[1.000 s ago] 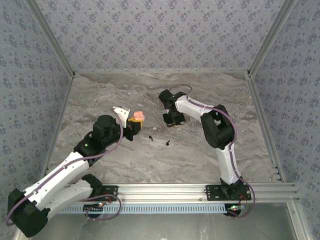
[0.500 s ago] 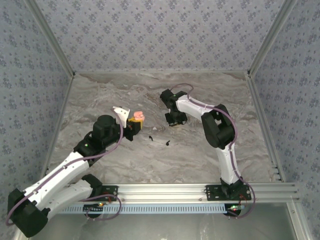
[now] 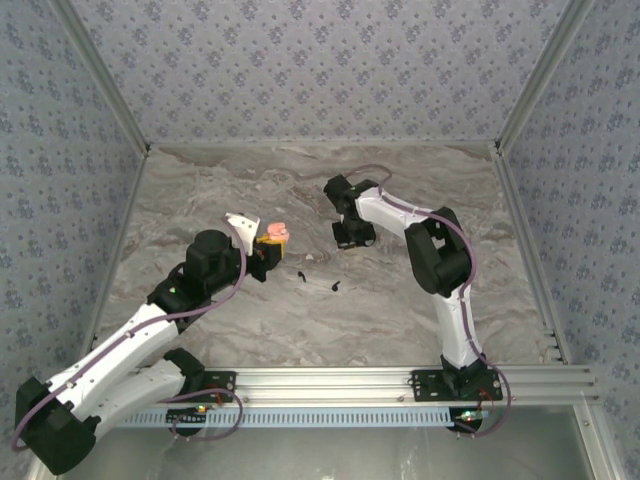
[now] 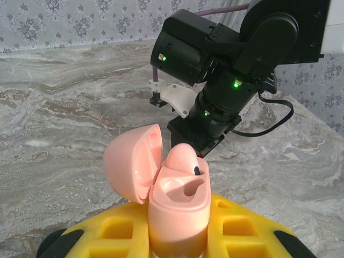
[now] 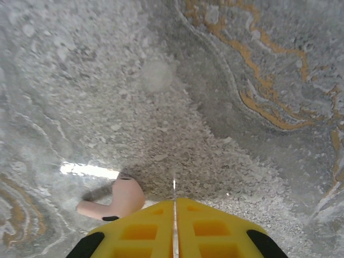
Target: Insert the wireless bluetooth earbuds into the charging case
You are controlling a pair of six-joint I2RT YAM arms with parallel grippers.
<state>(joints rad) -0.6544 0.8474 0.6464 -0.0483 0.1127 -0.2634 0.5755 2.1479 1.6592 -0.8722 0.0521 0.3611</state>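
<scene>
The left gripper (image 3: 265, 243) had not shifted in the last second: it stayed clenched on the charging case (image 4: 177, 204), held upright above the table (image 3: 200, 190) with the lid (image 4: 131, 161) swung open toward 9 o'clock. In the left wrist view a seated earbud (image 4: 183, 158), pale pink, already stood in the far socket, while the near socket (image 4: 189, 188) looked empty. Toward 5 o'clock of the case, two black earbuds (image 3: 300, 274) lay apart on the marble, untouched by either arm. Further along, near 3 o'clock of the case, the right gripper (image 5: 174, 207) had drifted a little toward 3 o'clock in the overhead view and had drawn its last sliver of opening together, so its yellow fingers (image 5: 215, 228) met along a thin seam with nothing between them. The loose pink earbud (image 5: 115, 200) lay on the table just beside the left finger, at about 9 o'clock of the fingertips, its stem pointing to 9 o'clock; whether it touched the finger could not be told. The closing therefore seemed to have caught nothing. By that reading the empty socket remained unfilled, and the right arm would probably need to reopen and recentre over the loose earbud before it could carry anything to the case.
</scene>
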